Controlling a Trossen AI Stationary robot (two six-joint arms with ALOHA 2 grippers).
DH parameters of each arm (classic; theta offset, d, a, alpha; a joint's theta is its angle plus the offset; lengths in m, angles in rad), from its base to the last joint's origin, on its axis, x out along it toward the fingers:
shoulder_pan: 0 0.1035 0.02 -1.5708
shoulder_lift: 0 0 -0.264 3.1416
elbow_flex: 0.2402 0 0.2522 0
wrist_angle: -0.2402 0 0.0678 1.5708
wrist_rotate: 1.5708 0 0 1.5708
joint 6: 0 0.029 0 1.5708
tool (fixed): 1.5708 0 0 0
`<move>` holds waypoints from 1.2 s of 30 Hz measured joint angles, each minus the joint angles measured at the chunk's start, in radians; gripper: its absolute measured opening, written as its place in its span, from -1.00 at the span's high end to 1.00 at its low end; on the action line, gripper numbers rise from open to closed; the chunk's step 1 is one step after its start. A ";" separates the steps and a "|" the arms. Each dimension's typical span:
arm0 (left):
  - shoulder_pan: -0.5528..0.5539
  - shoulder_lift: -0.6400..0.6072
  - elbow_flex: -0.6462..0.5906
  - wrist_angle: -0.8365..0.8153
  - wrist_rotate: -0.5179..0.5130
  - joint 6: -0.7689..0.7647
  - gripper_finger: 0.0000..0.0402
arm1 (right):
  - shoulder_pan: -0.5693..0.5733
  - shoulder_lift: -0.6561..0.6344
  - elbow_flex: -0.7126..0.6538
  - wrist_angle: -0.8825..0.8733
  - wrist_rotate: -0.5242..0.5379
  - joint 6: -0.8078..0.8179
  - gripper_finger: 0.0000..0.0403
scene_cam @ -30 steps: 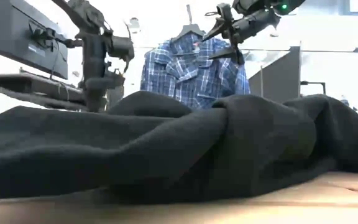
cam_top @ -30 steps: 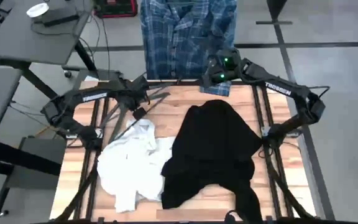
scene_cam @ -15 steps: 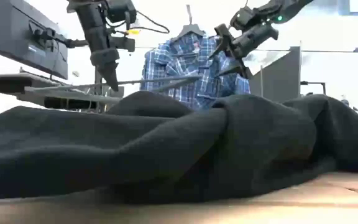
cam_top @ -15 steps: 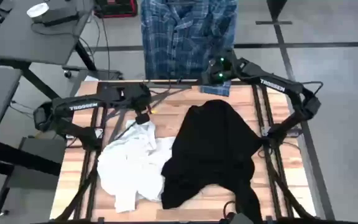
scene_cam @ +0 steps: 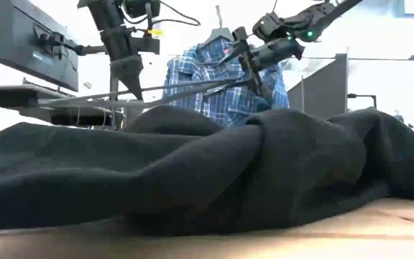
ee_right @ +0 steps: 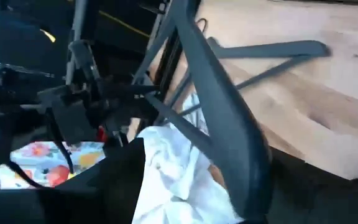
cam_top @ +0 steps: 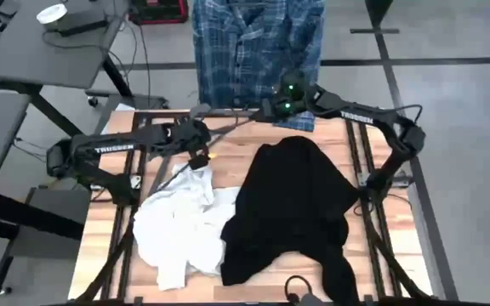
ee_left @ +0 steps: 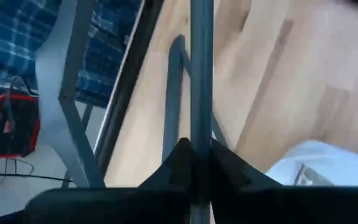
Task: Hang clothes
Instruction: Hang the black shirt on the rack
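My left gripper [cam_top: 199,144] hangs over the table's far left part, shut on a dark thin hanger [scene_cam: 185,89] held above the table. The hanger reaches level toward my right gripper [cam_top: 267,109], which stands open at the hanger's far end [scene_cam: 244,72]. The blue-and-white plaid shirt [cam_top: 258,51] hangs on another hanger beyond the far edge. The black top [cam_top: 292,208] lies crumpled on the table's right half. The white top [cam_top: 181,225] lies bunched at the near left. My left gripper pinches a thin straight bar of the hanger [ee_left: 201,124] between its two fingers. The fingers slant down from the left and the bar runs on ahead of them. The hanger is lifted clear of the table and lies about level. Whether my right gripper touches the hanger's broad arm [ee_right: 222,124], I cannot tell.
A second dark hanger [ee_right: 272,50] lies flat on the wood near the far edge. Desks with equipment [cam_top: 49,34] stand to the left beyond the table. Bare wood [cam_top: 228,140] shows between the garments and the far edge.
My left gripper has risen and turned, and the hanger has come up level with its free end pointing at my right gripper. My right gripper has sunk and moved toward the table's left, onto that end of the hanger, rolling as it came.
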 joint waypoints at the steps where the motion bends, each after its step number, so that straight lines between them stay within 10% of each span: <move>1: -0.002 0.000 0.000 0.002 -0.001 -0.004 0.98 | 0.000 -0.001 0.000 0.023 0.001 0.002 -0.27; 12: -0.003 0.000 0.000 0.039 0.004 0.002 0.98 | -0.009 -0.001 0.000 0.083 0.003 0.043 -0.07; 23: -0.003 0.001 0.000 0.048 0.009 0.009 0.90 | -0.009 -0.002 0.001 0.102 0.006 -0.051 0.85; 36: 0.029 -0.061 0.027 0.087 0.237 -0.166 0.78 | -0.099 -0.164 0.001 -0.049 0.070 -0.246 0.86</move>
